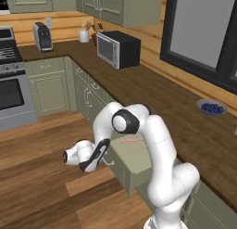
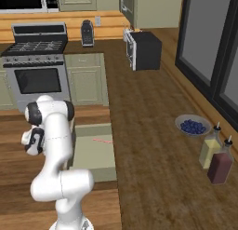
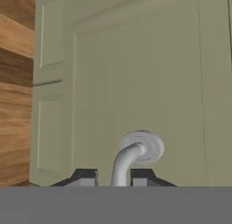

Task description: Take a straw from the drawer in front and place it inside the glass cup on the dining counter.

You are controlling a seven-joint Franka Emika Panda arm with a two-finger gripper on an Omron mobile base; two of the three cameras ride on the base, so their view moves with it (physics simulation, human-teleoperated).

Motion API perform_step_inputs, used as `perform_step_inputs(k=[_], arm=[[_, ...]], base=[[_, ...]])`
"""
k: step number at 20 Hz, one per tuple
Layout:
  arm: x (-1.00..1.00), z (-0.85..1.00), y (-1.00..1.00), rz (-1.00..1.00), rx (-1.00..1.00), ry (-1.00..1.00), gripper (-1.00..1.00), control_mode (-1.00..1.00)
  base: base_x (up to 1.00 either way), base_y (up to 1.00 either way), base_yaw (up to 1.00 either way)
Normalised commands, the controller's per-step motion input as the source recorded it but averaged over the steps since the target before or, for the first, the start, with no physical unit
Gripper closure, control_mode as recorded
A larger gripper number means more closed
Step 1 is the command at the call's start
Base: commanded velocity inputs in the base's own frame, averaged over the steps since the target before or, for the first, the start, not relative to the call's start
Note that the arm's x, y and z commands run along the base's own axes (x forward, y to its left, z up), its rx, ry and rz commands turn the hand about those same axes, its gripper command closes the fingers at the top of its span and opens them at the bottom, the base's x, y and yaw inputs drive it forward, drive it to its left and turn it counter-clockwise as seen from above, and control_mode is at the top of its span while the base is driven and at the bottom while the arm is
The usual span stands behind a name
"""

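— Where are we?
— I've got the drawer (image 1: 132, 164) pulled out; the straw (image 1: 132, 141) lies inside it, untouched.
— And the gripper (image 3: 113, 177)?
— Fingers narrowly straddle the silver handle (image 3: 131, 157), probably touching. Picking the straw and finding the cup both remain.

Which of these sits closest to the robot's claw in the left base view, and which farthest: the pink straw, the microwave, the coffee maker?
From the gripper, at the open drawer's handle:
1. The straw, lying inside the drawer just beyond the gripper.
2. The microwave, farther back along the worktop.
3. The coffee maker, in the far corner beside the stove.
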Motion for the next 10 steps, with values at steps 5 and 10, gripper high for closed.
perform_step_inputs(k=[5,10], arm=[[-0.22,0.08,0.29,0.08,0.54,0.24,-1.00,-1.00],[-0.52,0.29,0.47,0.11,0.50,0.15,-1.00,-1.00]], base=[[0.00,0.00,0.00],[0.00,0.00,0.00]])
